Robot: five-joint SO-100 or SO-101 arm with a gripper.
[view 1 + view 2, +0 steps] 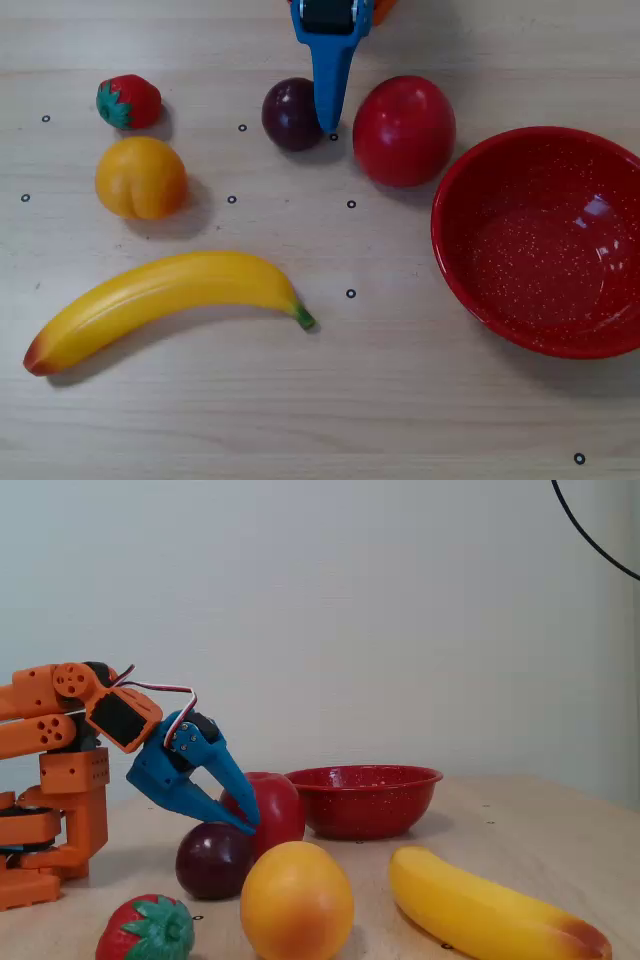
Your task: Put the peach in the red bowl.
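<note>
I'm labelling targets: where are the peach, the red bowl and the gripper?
peach (141, 178), overhead view, middle of its top.
red bowl (447, 205), overhead view, left rim.
gripper (246, 822), fixed view, between its tips.

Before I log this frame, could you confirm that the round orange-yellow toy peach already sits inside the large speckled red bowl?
Not quite: the overhead view shows the round orange-yellow toy peach on the wooden table, far left of the large speckled red bowl, which holds nothing.
</note>
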